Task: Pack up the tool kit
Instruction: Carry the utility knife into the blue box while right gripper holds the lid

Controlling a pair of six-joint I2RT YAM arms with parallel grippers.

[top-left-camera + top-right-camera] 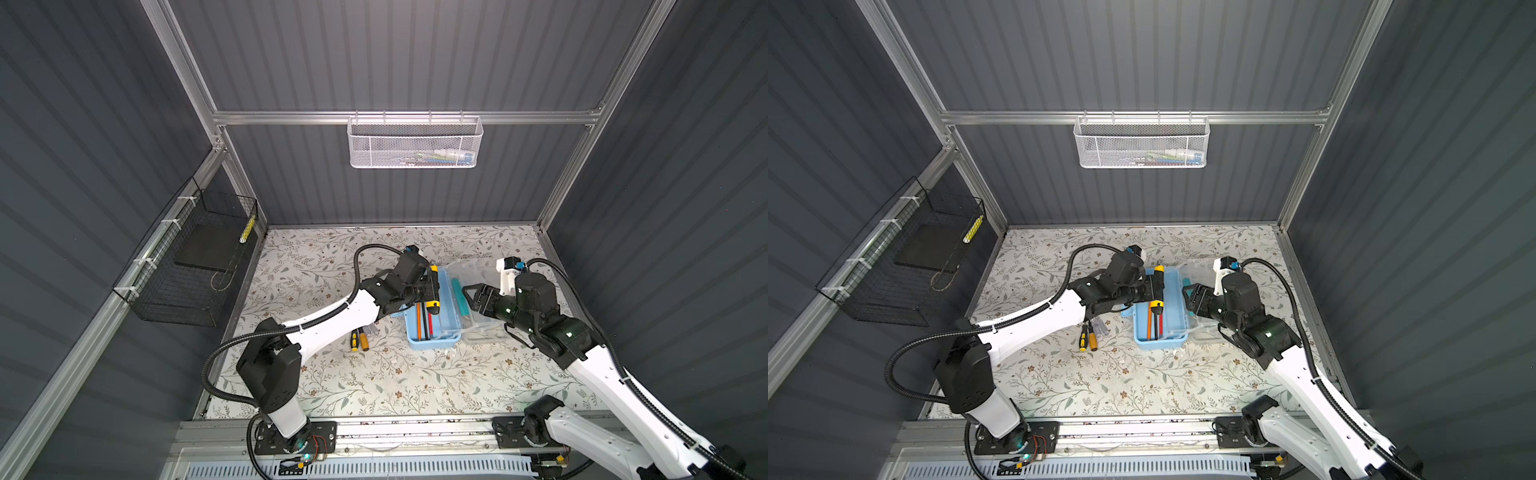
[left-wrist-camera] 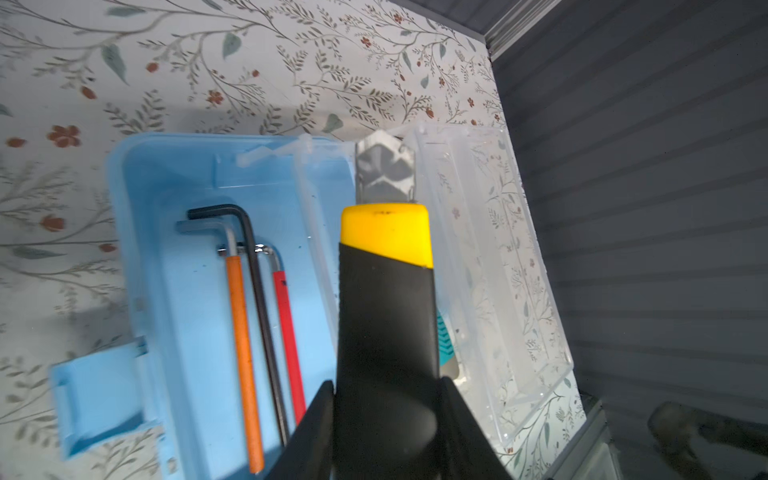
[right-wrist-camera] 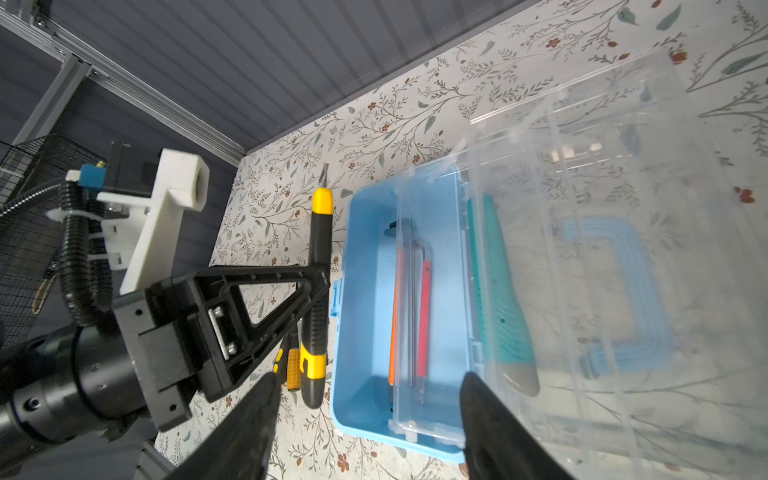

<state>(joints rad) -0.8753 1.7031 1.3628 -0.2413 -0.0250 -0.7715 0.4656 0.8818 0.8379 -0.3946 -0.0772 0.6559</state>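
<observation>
Floral-patterned tabletop (image 1: 374, 386) carries an open light-blue plastic box (image 2: 195, 332). Left gripper (image 2: 386, 384) clamps a yellow-black utility knife (image 2: 386, 291) at its side. Right gripper (image 3: 370, 376) jaws stand apart at the clear plastic inner tray (image 3: 432, 332).

Floral-patterned tabletop (image 1: 374, 386). You see resting on it the light-blue box (image 1: 432, 344), its clear lid (image 1: 471, 270) laid open on the right. Just left of the box, two yellow-handled screwdrivers (image 1: 364, 341) lie side by side.
</observation>
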